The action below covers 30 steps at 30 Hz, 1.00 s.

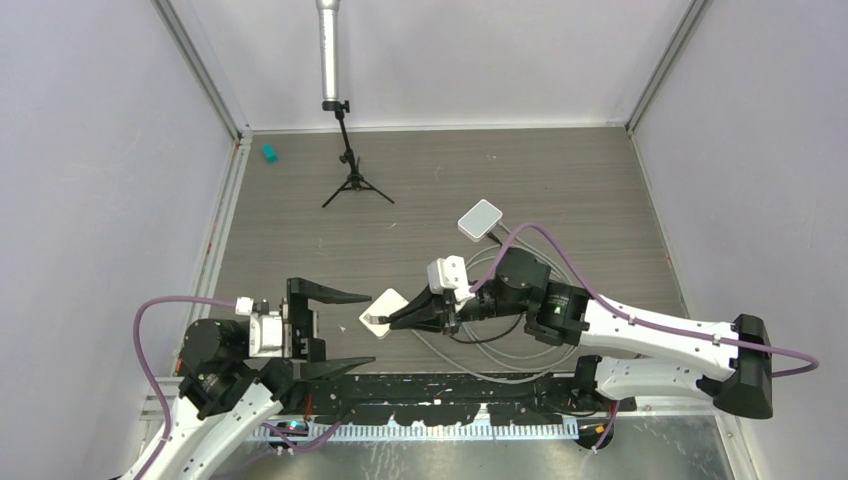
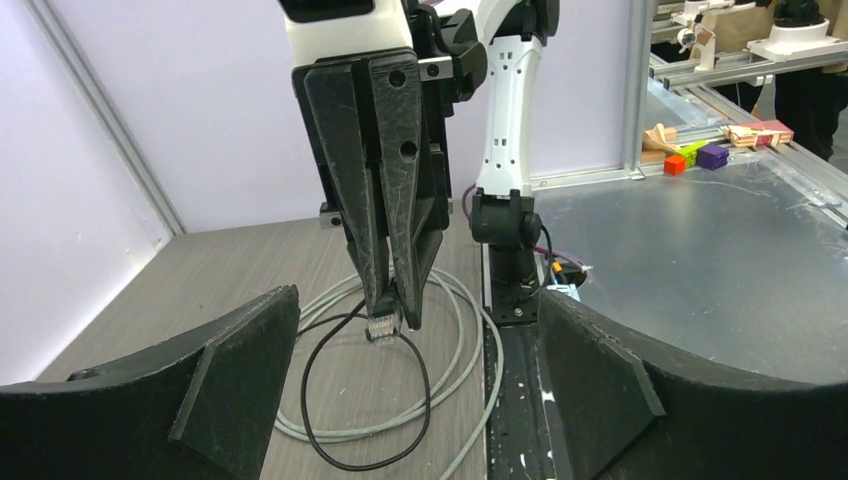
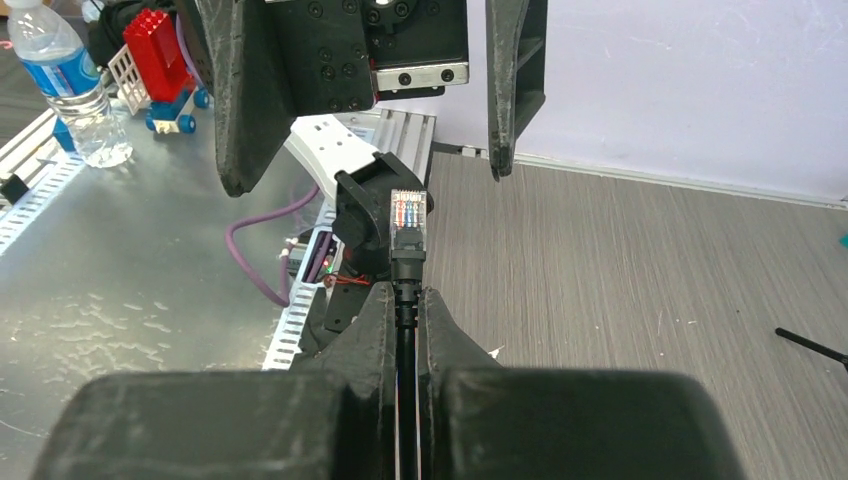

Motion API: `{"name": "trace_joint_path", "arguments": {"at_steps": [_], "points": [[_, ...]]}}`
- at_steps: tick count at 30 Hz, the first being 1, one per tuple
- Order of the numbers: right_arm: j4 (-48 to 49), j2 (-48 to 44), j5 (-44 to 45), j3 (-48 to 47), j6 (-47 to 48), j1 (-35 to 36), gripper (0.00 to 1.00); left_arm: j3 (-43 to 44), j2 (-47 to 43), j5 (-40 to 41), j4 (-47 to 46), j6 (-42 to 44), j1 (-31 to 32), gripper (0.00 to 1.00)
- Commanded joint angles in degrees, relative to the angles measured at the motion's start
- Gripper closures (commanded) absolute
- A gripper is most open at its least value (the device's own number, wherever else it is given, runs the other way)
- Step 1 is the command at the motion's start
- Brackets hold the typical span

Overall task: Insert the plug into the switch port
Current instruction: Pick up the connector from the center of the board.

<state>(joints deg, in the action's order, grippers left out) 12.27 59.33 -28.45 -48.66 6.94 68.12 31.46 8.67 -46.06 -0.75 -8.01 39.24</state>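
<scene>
The clear plug (image 3: 408, 215) on a black cable (image 2: 330, 400) sticks out of my right gripper (image 3: 403, 295), which is shut on its black boot. In the top view the right gripper (image 1: 392, 320) holds the plug (image 1: 375, 321) over a small white square box (image 1: 390, 303). A second white box (image 1: 480, 220) lies farther back. No port shows on either, so I cannot tell which is the switch. My left gripper (image 1: 372, 329) faces the plug with its jaws wide open and nothing between them. The left wrist view shows the plug (image 2: 383, 326) held above the table in my right gripper's fingers (image 2: 250, 360).
A grey cable (image 1: 520, 345) lies coiled under the right arm. A small black tripod (image 1: 352, 180) stands at the back, below a metal pole (image 1: 328, 50). A teal object (image 1: 269, 152) sits at the far left edge. Walls enclose the table on three sides.
</scene>
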Motion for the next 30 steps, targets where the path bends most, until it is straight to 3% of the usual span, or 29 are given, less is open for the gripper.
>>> {"name": "trace_joint_path", "arguments": {"at_steps": [1, 21, 24, 28, 30], "points": [[5.5, 0.9, -0.7, -3.2, -2.0, 0.4, 1.0, -0.2, 2.0, -1.8, -3.3, 0.9, -0.2, 0.09], [7.3, 2.4, 3.4, -4.1, -2.0, 0.9, 1.0, -2.7, 3.3, -0.8, -6.9, -2.6, -0.2, 0.1], [4.8, 0.5, 8.3, -2.7, -0.3, 0.8, 1.0, -2.8, 3.0, 6.2, -3.4, -7.8, -0.2, 0.09], [1.5, -6.8, 22.5, 2.9, 1.4, 0.9, 1.0, -0.7, 2.8, 28.2, 12.3, -18.9, -0.2, 0.13], [-1.7, -9.6, 27.5, 5.3, 1.9, 0.9, 1.0, 2.4, 5.3, 34.2, 18.9, -21.1, -0.2, 0.13]]}}
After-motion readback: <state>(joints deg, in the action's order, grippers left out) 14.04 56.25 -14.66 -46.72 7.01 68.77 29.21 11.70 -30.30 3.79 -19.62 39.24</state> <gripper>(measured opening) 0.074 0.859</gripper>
